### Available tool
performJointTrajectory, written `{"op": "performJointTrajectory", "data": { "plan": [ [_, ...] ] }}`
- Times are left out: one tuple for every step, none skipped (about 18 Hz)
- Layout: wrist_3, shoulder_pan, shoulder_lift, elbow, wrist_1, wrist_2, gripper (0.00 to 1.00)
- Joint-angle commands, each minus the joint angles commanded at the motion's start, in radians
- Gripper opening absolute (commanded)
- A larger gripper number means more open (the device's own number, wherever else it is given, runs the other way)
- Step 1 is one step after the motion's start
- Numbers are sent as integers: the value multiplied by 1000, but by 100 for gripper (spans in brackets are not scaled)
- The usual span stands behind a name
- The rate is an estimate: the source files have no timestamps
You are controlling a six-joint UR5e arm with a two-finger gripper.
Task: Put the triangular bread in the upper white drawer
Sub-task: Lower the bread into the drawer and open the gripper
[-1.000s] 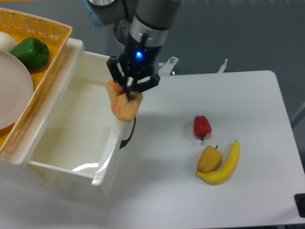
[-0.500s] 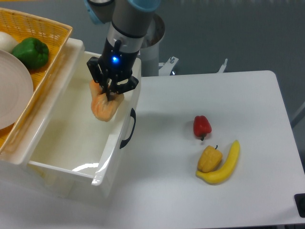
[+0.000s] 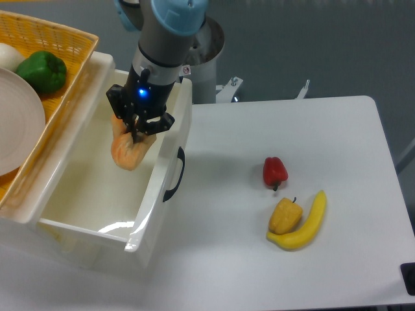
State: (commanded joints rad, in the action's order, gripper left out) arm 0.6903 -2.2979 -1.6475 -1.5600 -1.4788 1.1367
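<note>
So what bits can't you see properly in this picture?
- Triangular bread: its top is hidden by the gripper, so the fingertips' hold can't be seen.
- Whether the bread touches the floor of the upper white drawer: one fixed view can't tell.
- Yellow basket and white plate: cut off by the left edge.
- White thing beside the green pepper: mostly cut off, can't name it.
- Dark object: cut off at the bottom right corner.

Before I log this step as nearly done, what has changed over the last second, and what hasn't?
The gripper, shut on the triangular bread, carried it leftward from above the front wall with the handle to over the open inside of the upper white drawer, and a little lower. It has not let go. The drawer, yellow basket, red pepper, yellow pepper and banana stayed put.
</note>
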Motion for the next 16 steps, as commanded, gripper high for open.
{"op": "performJointTrajectory", "data": {
  "plan": [
    [0,3,0,-8,0,0,7],
    [2,5,0,-15,0,0,8],
    [0,5,0,-18,2,0,13],
    [2,6,0,-18,2,-2,14],
    [2,14,-2,-18,3,-2,15],
    [2,18,-3,-18,3,-2,15],
    [2,20,-9,-18,3,-2,17],
    [2,20,-12,-18,5,-2,30],
    [3,20,-17,-18,5,-2,36],
    [3,21,-17,-18,5,-2,44],
    [3,22,-17,-18,5,-2,47],
    [3,22,-17,-18,5,-2,54],
    [9,23,-17,-17,5,-2,55],
    [18,25,-17,-17,3,-2,55],
    [23,25,-15,-17,3,-3,56],
    [25,25,-15,-17,3,-3,57]
  ]
}}
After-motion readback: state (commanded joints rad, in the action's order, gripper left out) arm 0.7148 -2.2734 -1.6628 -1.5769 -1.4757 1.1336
